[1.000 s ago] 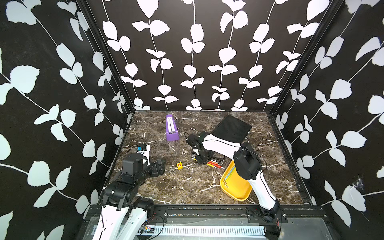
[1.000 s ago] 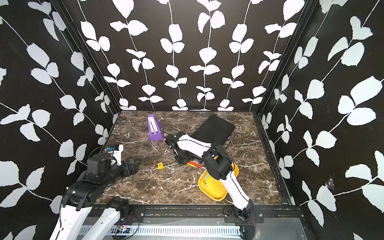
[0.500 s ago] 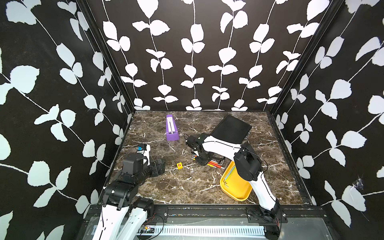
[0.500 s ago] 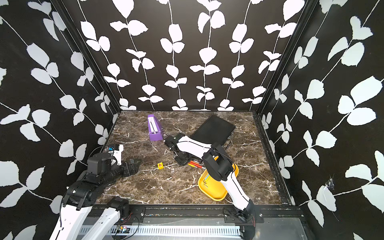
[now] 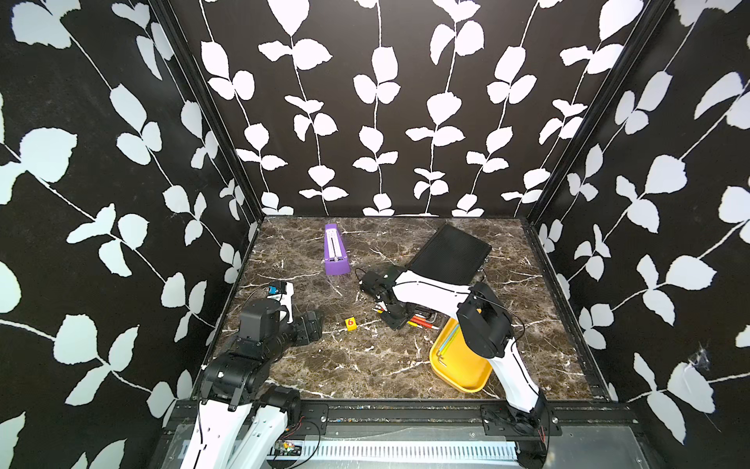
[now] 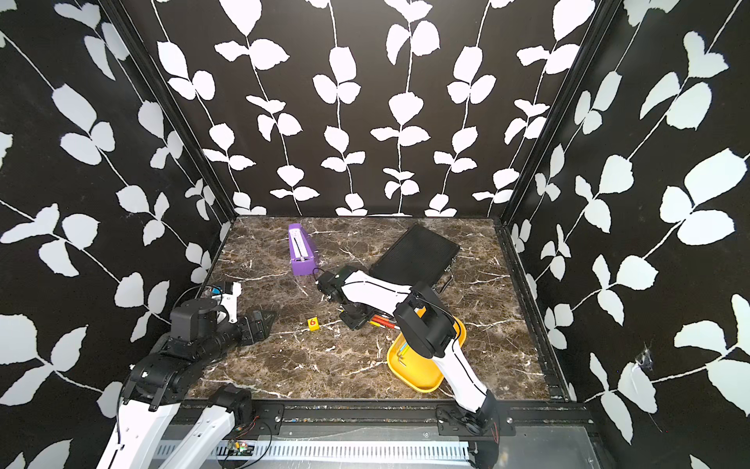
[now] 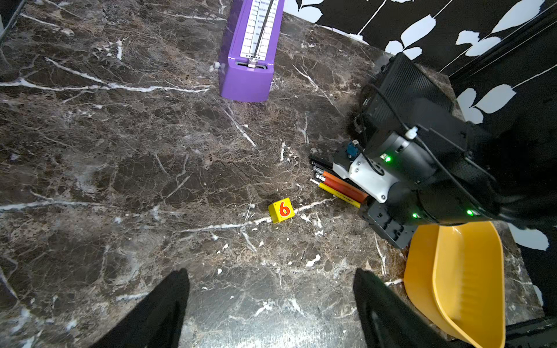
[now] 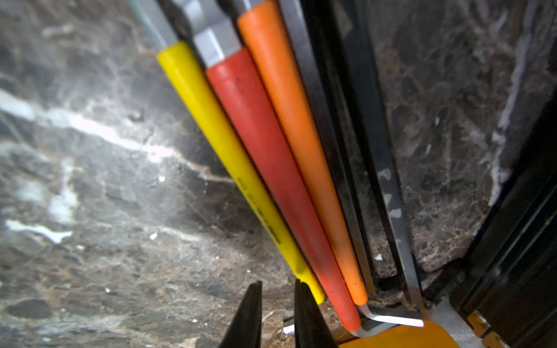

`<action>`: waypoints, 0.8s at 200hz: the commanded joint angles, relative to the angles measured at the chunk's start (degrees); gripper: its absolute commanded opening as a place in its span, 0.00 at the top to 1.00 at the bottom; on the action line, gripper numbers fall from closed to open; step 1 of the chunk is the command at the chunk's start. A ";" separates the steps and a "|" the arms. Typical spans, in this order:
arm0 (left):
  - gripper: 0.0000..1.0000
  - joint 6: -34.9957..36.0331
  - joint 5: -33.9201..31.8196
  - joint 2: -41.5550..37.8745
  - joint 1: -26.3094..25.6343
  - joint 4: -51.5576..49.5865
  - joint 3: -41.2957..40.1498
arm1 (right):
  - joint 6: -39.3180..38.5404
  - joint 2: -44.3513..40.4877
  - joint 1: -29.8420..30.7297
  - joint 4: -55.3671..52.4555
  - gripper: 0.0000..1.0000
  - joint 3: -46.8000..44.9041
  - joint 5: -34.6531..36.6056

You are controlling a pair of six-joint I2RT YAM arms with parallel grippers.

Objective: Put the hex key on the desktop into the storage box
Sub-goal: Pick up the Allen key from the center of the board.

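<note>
- Surround: black walls (image 5: 365, 101) printed with white leaves close three sides. The floor is the desktop (image 5: 365, 365), dark brown marble with white veins.
- Upper right of the desktop in both top views: a black ribbed case (image 5: 448, 256). Upper left of centre: a purple metronome (image 5: 335, 253).
- Lower right: the storage box (image 5: 462, 373). Thin keys (image 5: 446, 345) already lie inside it, so the task looks partly done.
- Lower left: the left gripper (image 7: 269, 274), fingers wide apart, empty and well apart from the tools.
- Centre of the desktop: the right gripper (image 8: 278, 284), low over the bundle. Its jaws stand a narrow gap apart and clamp nothing that shows.
- Just beside the box's upper-left corner: the hex keys (image 5: 420, 321), a bundle on the desktop that remains to be moved.
- Long axes of the bundle: these run left to right, dipping slightly rightward. The bare straight tips point left and the short bent legs point toward the box.
- Outermost in the bundle: the yellow-sleeved hex key (image 8: 229, 156), just beside one fingertip and probably the next pick.
</note>
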 commanded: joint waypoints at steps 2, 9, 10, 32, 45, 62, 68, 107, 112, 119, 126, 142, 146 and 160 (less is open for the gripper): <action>0.14 -0.13 0.48 0.21 -0.16 0.02 -0.13 | -0.21 -0.49 0.19 -0.92 0.76 -1.65 1.75; 0.14 -0.09 0.61 0.22 -0.14 0.07 -0.13 | -0.42 -0.07 0.19 -0.99 0.75 -1.71 1.74; 0.14 -0.11 0.58 0.26 -0.15 0.04 -0.13 | -0.50 -0.03 0.19 -1.08 0.75 -1.73 1.74; 0.14 -0.13 0.46 0.30 -0.16 -0.06 -0.13 | -1.31 0.28 0.18 -0.02 0.75 -2.46 2.98; 0.14 -0.13 0.46 0.22 -0.16 -0.15 -0.05 | -2.17 0.17 0.17 0.24 0.75 -2.71 3.59; 0.14 -0.13 0.55 0.28 -0.15 -0.11 -0.04 | -3.61 0.27 0.25 0.21 0.74 -2.70 4.51; 0.14 -0.13 0.57 0.30 -0.16 -0.15 -0.04 | -4.01 0.48 0.22 0.12 0.74 -2.77 4.81; 0.14 -0.05 0.73 0.40 -0.16 -0.07 -0.13 | -4.38 1.26 -0.31 0.70 0.74 -4.97 4.14; 0.14 -0.05 0.73 0.40 -0.16 -0.07 -0.13 | -4.32 1.19 -0.34 0.95 0.74 -5.36 3.96; 0.14 -0.06 0.73 0.42 -0.20 -0.07 -0.13 | -4.23 1.10 -0.42 1.19 0.74 -5.72 3.88; 0.14 -0.10 0.74 0.46 -0.16 -0.06 -0.13 | -4.17 1.21 -0.45 1.36 0.74 -6.02 3.73; 0.14 -0.05 0.80 0.54 -0.16 -0.06 -0.09 | -4.21 1.32 -0.44 1.81 0.73 -6.54 3.65; 0.14 -0.04 0.81 0.60 -0.11 -0.03 -0.13 | -4.26 1.40 -0.50 1.82 0.72 -6.66 3.67; 0.14 -0.04 0.93 0.67 -0.16 0.04 -0.12 | -4.68 1.82 -0.47 1.75 0.70 -6.53 3.35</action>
